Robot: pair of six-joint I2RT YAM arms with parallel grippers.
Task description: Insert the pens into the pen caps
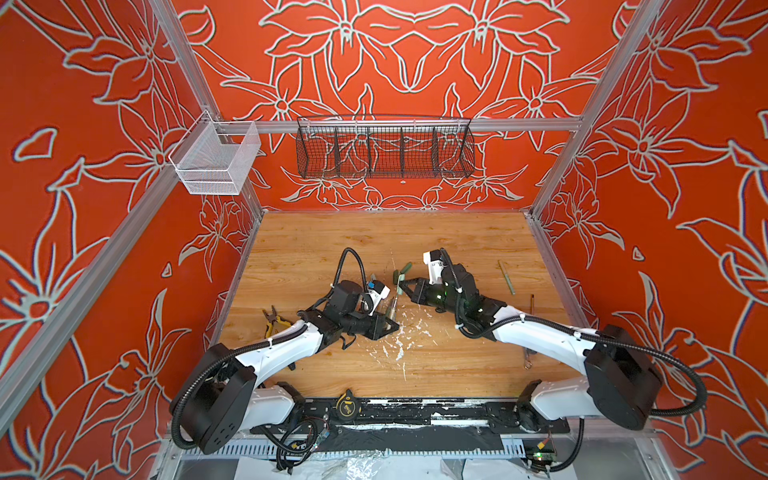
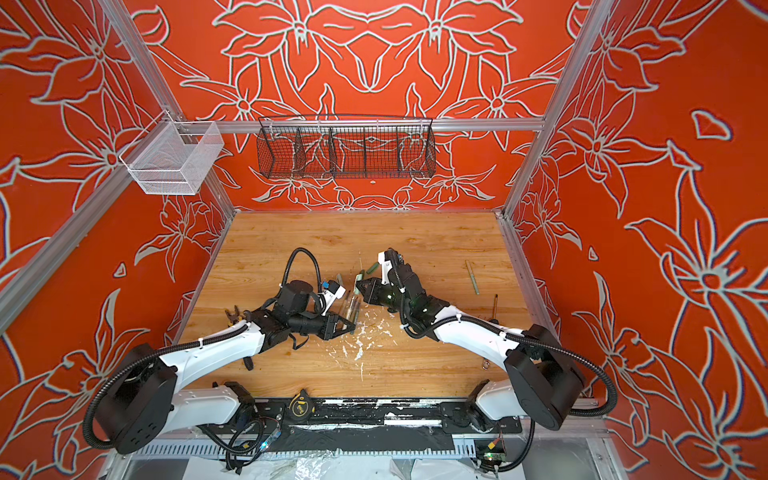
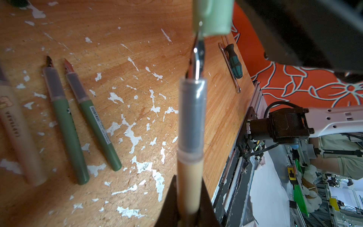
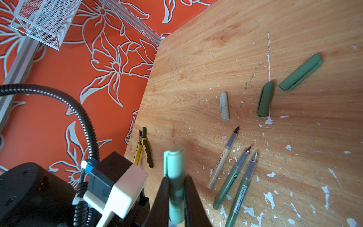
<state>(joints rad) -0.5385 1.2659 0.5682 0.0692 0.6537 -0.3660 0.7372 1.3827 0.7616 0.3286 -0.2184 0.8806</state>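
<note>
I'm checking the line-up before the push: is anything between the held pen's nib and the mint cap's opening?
Nothing visible. The tan pen in the left gripper has its nib right at the mouth of the mint cap that the right gripper holds.

Wooden table [image 1: 324, 237] — white paint flecks [image 1: 400, 337] mid-front. Yellow-handled pliers [image 1: 274, 322] near left edge. Screwdriver [image 3: 234, 62] beside thin wrench [image 3: 236, 86]. Black wire basket [image 1: 384, 147], white mesh basket [image 1: 216, 160] — hung on frame rails [image 1: 519, 124].
</note>
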